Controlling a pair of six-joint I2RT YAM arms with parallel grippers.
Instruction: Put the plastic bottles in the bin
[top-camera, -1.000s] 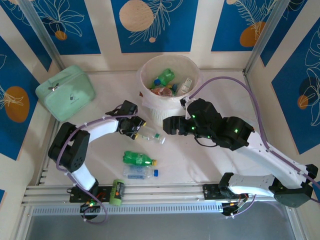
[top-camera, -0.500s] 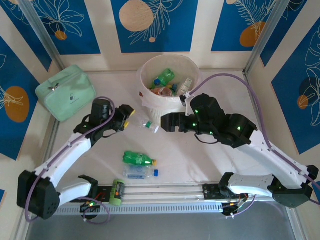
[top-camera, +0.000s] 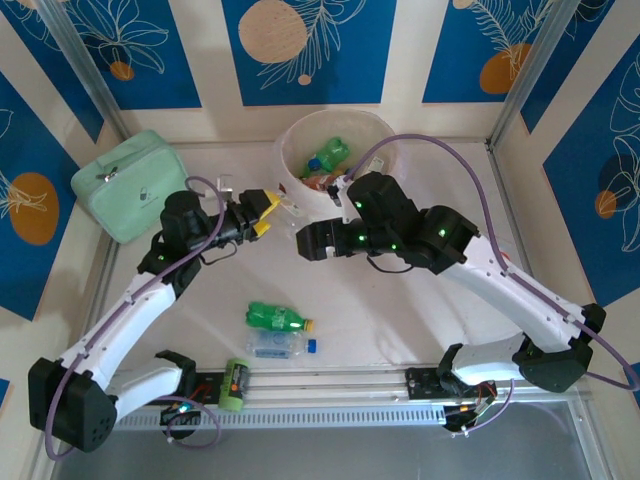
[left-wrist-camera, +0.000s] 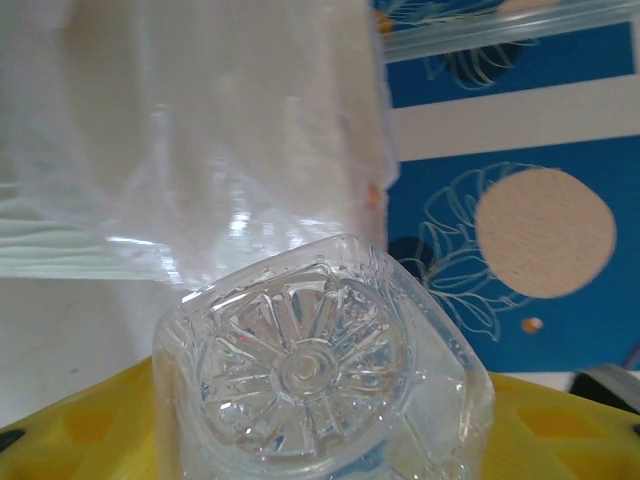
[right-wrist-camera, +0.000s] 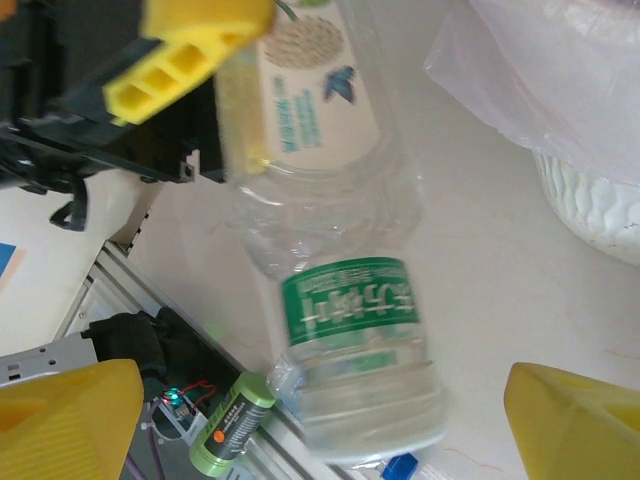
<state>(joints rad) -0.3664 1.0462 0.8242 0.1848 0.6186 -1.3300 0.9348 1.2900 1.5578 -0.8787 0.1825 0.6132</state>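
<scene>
The bin (top-camera: 284, 150) holds bottles (top-camera: 331, 155); left pincer (top-camera: 262, 213) grips clear bottle (right-wrist-camera: 330, 300), right pincer (top-camera: 303, 241) gapes.

Clear green-labelled bottle (right-wrist-camera: 330, 210); mint-green case (top-camera: 130, 185); blue walls (top-camera: 350, 60), white leaf pattern, tan circles.

The bin (top-camera: 285, 165) stands at the far middle of the table (top-camera: 440, 330), several bottles (top-camera: 330, 155) in it; a case (top-camera: 130, 185) lies far left; the held bottle (top-camera: 290, 208) hangs in the left gripper (top-camera: 265, 213), just left of the bin; a far bottle (top-camera: 275, 318) and a near bottle (top-camera: 278, 345) lie together near-middle; a cylinder (top-camera: 233, 385) sits on the near rail (top-camera: 330, 380), left of them.
</scene>
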